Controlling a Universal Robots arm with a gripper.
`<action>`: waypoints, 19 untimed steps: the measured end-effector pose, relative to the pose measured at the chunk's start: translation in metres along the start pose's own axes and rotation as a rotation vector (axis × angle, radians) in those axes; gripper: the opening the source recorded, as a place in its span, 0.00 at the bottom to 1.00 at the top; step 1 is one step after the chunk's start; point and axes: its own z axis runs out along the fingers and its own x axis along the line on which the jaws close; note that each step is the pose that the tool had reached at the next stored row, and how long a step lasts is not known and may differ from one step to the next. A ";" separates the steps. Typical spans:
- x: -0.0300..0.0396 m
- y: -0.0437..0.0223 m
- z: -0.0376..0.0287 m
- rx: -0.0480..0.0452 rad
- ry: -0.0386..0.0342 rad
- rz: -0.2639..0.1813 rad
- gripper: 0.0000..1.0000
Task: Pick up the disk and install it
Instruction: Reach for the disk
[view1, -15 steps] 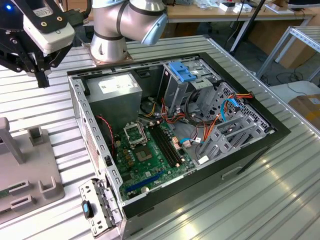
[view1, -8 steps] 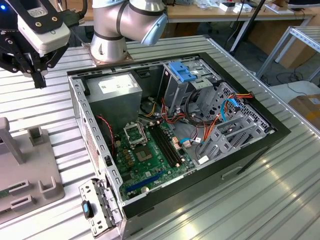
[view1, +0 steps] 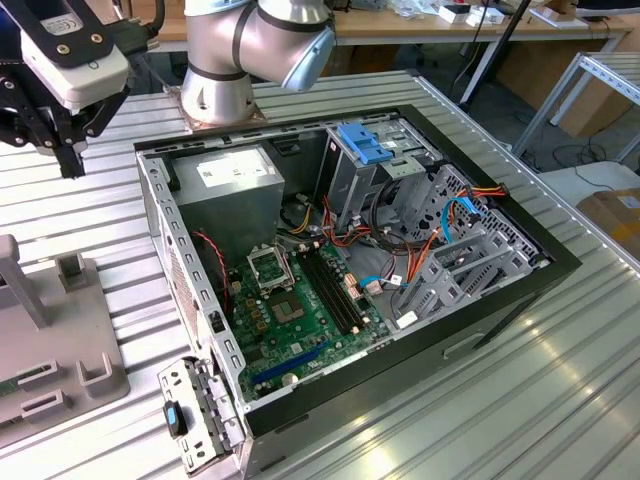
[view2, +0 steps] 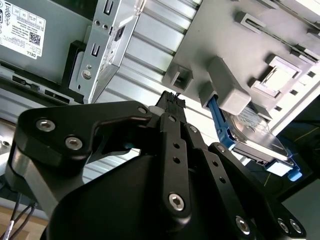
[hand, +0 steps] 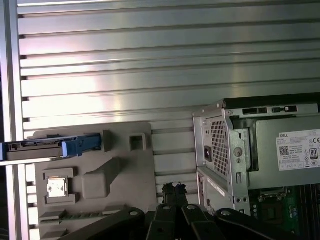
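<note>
Gripper: black linkages are looming in the foreground in both wrist views. The fingertips are meeting, with nothing between them. In the exterior view it is hanging over the table at the exterior view's left, off the case's far corner.

Disk: is standing on edge in a slot of the grey fixture, blue rails showing. It is well apart from the gripper.

Fixture: is lying on the slatted table, beside the case, on the exterior view's left.

Case: is lying open on its side, showing the motherboard, power supply and blue latch.
</note>
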 end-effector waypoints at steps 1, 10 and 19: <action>0.0016 -0.0001 -0.0001 0.0001 0.0000 0.000 0.11; 0.0130 -0.0010 -0.0003 0.0000 0.0000 0.000 0.11; 0.0245 -0.0019 -0.0006 0.0000 0.0000 0.000 0.11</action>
